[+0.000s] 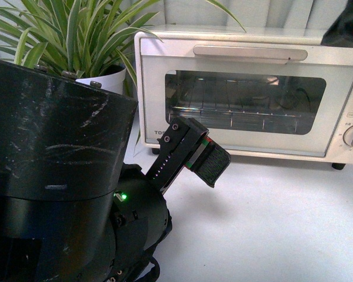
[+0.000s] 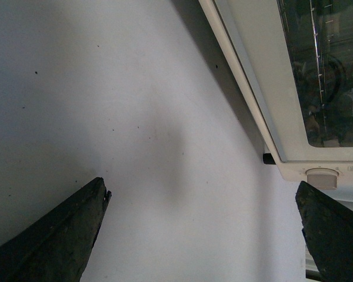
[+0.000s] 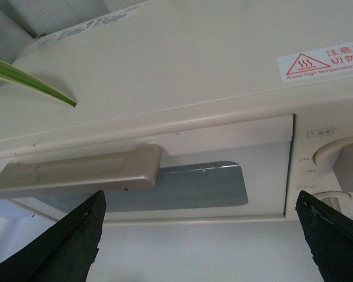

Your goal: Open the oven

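**A:** What is the front camera showing?

**B:** The left pincer (image 1: 209, 160) is hanging low over the white table (image 1: 270, 223). The Toshiba toaster oven (image 1: 247, 88) is standing just beyond it. Its door is sitting shut, and its bar handle (image 1: 250, 53) is running across above the pincer. A spider plant (image 1: 65, 35) is standing off to the pincer's left.

**A:** And the left wrist camera?

**B:** The fingers (image 2: 76, 229) are standing spread wide, gripping nothing, with bare table lying between them. The oven's glass window (image 2: 329, 70) is lying ahead, off toward one finger.

**A:** The right wrist?

**B:** The right pincer (image 3: 200, 202) is hovering before the oven's upper front, spread wide and empty. The handle's end is lying just beyond the gap, nearer one finger and not touching it. A knob (image 3: 347, 161) is sitting near the other finger.
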Motion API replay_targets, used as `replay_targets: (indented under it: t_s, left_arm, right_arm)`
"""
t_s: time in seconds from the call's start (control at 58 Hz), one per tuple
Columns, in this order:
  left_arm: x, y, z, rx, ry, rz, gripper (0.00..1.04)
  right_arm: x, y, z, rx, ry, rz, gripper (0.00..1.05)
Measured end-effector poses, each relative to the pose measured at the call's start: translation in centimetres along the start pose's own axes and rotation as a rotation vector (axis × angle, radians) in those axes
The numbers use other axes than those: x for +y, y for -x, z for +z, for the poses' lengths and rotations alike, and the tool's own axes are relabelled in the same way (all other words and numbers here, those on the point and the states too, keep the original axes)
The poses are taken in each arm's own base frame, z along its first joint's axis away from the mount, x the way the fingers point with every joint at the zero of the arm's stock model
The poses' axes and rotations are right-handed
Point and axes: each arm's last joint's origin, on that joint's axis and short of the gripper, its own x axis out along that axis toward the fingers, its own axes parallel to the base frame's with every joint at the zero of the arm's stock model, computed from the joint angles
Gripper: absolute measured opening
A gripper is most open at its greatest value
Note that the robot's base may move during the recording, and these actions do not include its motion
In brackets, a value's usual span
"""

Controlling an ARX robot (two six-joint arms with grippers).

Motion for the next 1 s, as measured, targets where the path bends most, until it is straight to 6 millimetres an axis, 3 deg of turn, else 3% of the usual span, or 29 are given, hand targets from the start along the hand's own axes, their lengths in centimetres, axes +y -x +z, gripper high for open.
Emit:
replay_targets:
  t_s: [0.5, 1.0]
  left_arm:
    - [0.0, 0.0, 0.1, 0.001, 0.001, 0.002, 0.98]
    - [-0.1, 0.0, 0.2, -0.002, 0.004, 0.0, 0.98]
  right_arm:
    - [0.5, -3.5, 0.2, 0.031, -0.022, -0.097, 0.95]
    - [0.9, -4.6, 0.3, 0.074, -0.01, -0.103, 0.95]
